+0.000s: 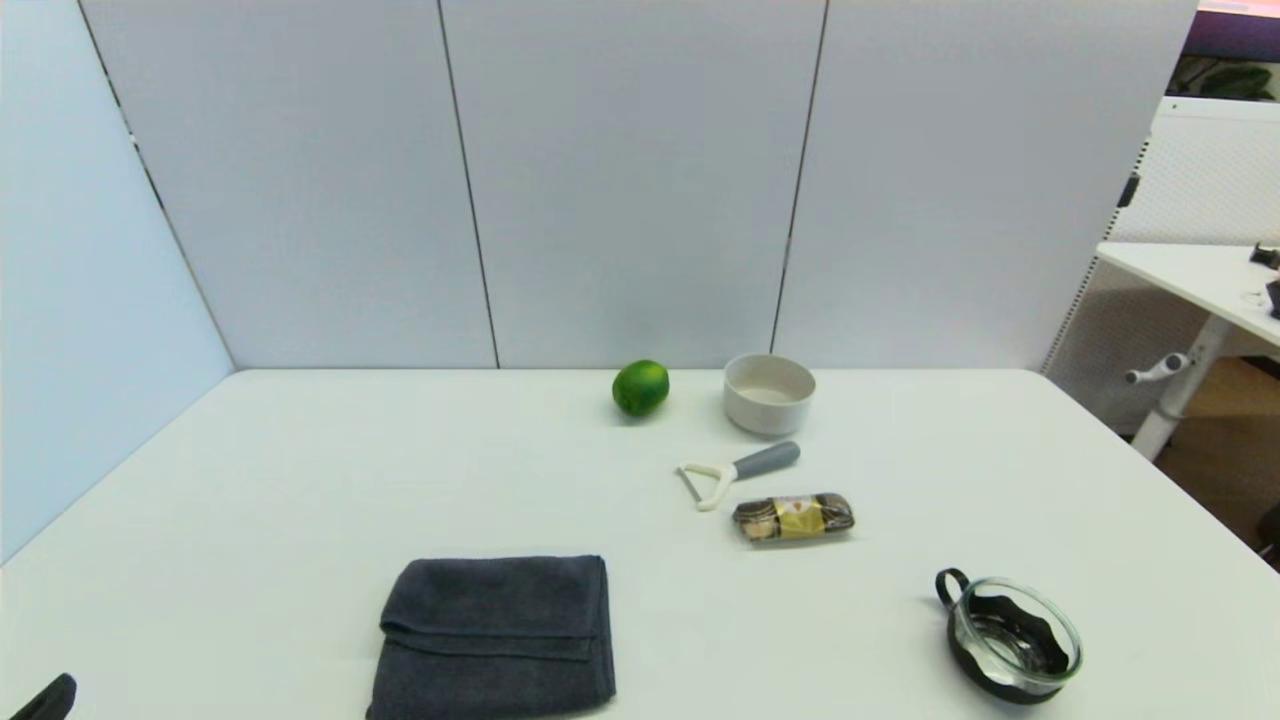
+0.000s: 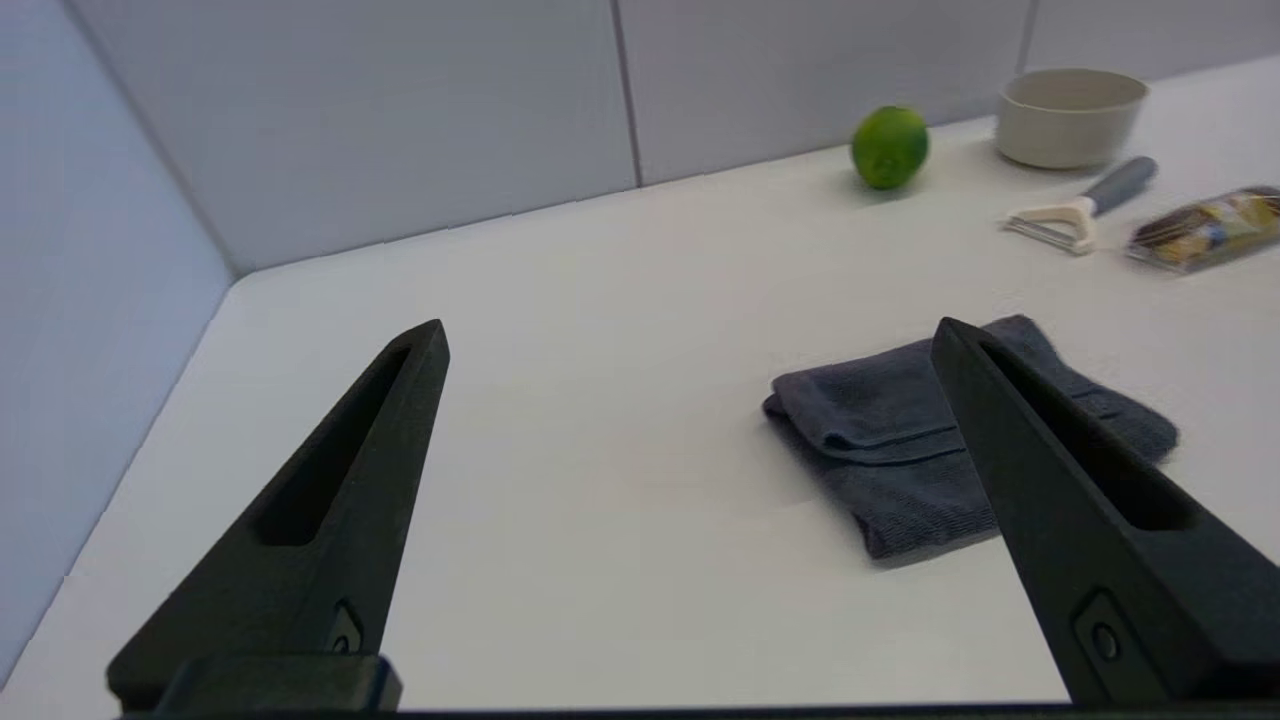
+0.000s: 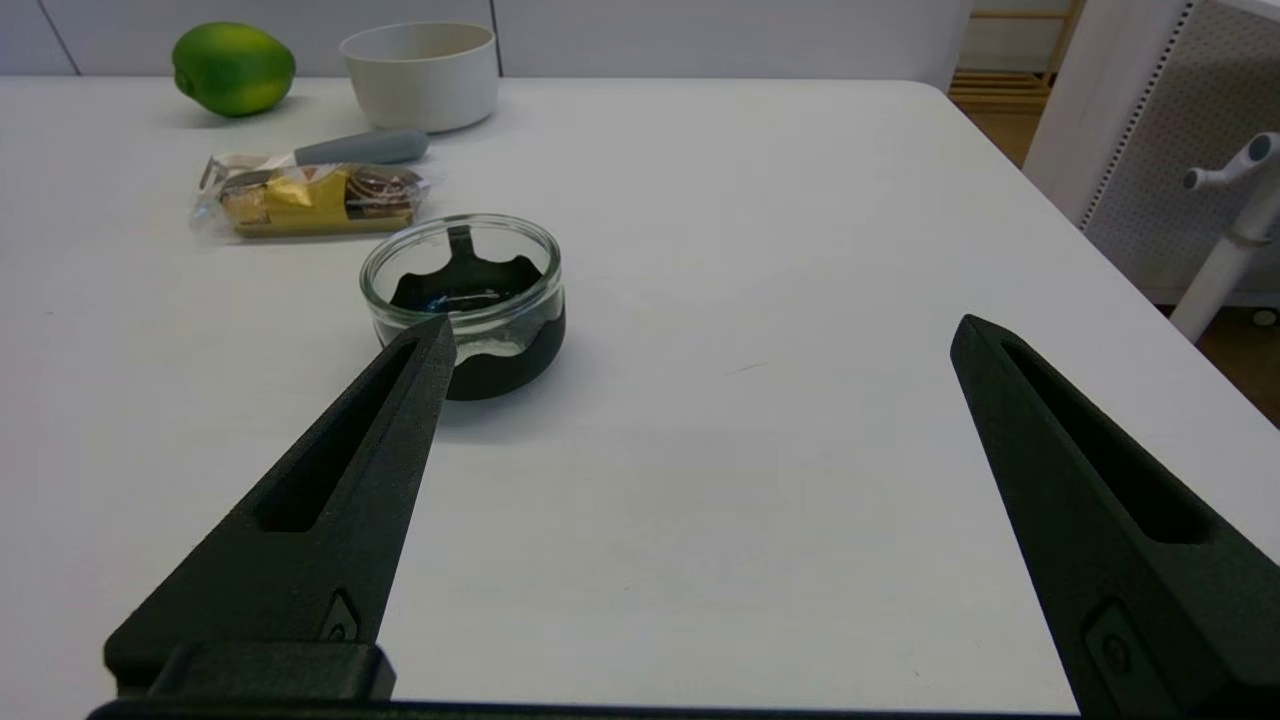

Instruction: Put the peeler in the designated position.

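Both end effectors, left (image 2: 690, 335) and right (image 3: 700, 330), are spread; grey-handled white-headed peeler (image 1: 738, 472) is risking nudging wrapped snack (image 1: 793, 517) at 5 o'clock.

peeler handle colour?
Grey, with a white forked head; the peeler shows best in the head view.

A: The peeler (image 1: 738, 472) looks plastic, with a matt grey handle, a smooth white forked head and a thin blade that looks like metal. The table (image 1: 300, 470) is smooth, matt white.

B: And the towel (image 1: 495, 635) at lower centre?

A: Dark grey cloth, a soft looped weave with a stitched hem. The bowl (image 1: 768, 393) looks like matt ceramic or plastic; I cannot tell which. The lime (image 1: 640, 387) has a glossy green skin.

B: The cup (image 1: 1012, 637) at lower right?

A: Clear, shiny glass in a black holder. The snack packet (image 1: 793, 517) is glossy clear film. The left gripper (image 2: 690, 335) and right gripper (image 3: 700, 330) have matt black, finely grained fingers.
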Available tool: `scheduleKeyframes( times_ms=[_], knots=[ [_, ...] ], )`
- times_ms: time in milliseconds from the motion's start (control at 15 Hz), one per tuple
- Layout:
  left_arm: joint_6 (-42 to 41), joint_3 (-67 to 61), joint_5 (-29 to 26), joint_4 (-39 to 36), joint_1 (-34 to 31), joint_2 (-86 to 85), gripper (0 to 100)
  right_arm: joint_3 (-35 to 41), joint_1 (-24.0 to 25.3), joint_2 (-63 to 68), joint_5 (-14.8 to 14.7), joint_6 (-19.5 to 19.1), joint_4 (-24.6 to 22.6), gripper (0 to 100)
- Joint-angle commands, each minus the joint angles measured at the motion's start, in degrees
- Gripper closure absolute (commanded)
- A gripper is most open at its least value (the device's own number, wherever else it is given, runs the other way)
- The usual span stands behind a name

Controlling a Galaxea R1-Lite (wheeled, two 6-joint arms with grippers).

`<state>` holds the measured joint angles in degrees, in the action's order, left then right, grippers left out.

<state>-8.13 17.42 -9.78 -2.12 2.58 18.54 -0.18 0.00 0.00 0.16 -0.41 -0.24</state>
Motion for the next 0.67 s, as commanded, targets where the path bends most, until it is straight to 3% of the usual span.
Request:
scheduleKeyframes(
  times_ms=[67, 400, 533, 667],
  knots=[
    [2.07, -8.72, -0.15, 0.8, -3.55, -14.32, 0, 0.01, 0.0, 0.0, 0.02, -0.02, -0.02, 0],
    [5.93, -15.49, 1.16, 0.54, -3.46, -18.54, 0, 0.01, 0.0, 0.0, 0.02, -0.02, -0.02, 0],
    [8.22, -16.98, 9.6, 0.89, -3.46, -18.54, 0, 0.01, 0.0, 0.09, 0.02, -0.02, -0.02, 0],
    [9.89, -17.42, 10.92, 1.77, -3.46, -18.54, 0, 0.01, 0.0, 0.0, 0.02, -0.02, -0.02, 0]
  ],
)
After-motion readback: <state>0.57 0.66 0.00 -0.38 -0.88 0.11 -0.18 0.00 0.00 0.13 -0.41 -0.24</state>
